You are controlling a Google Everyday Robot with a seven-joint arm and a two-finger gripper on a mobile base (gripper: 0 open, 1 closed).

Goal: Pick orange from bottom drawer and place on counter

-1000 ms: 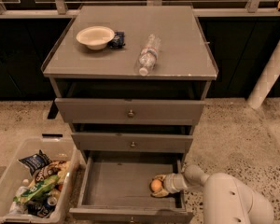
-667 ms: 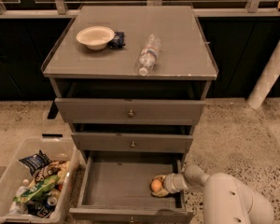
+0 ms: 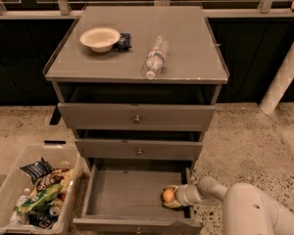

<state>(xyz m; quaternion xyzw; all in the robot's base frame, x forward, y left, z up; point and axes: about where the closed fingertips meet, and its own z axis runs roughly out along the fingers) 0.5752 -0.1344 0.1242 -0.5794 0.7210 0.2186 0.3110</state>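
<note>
The bottom drawer [image 3: 122, 190] is pulled open, with the two drawers above it closed. The orange [image 3: 168, 195] lies in the drawer's right front corner. My gripper [image 3: 171, 198] reaches in from the right, low inside the drawer, with its tip right at the orange; my white arm [image 3: 250, 209] fills the lower right. The orange is held in my gripper. The grey counter [image 3: 191, 38] is the cabinet's top.
On the counter lie a white bowl [image 3: 100, 38], a small dark packet [image 3: 123, 41] and a clear plastic bottle [image 3: 155, 58] on its side. A clear bin [image 3: 10, 180] of snack bags stands on the floor at left. A white post [image 3: 284, 72] leans at right.
</note>
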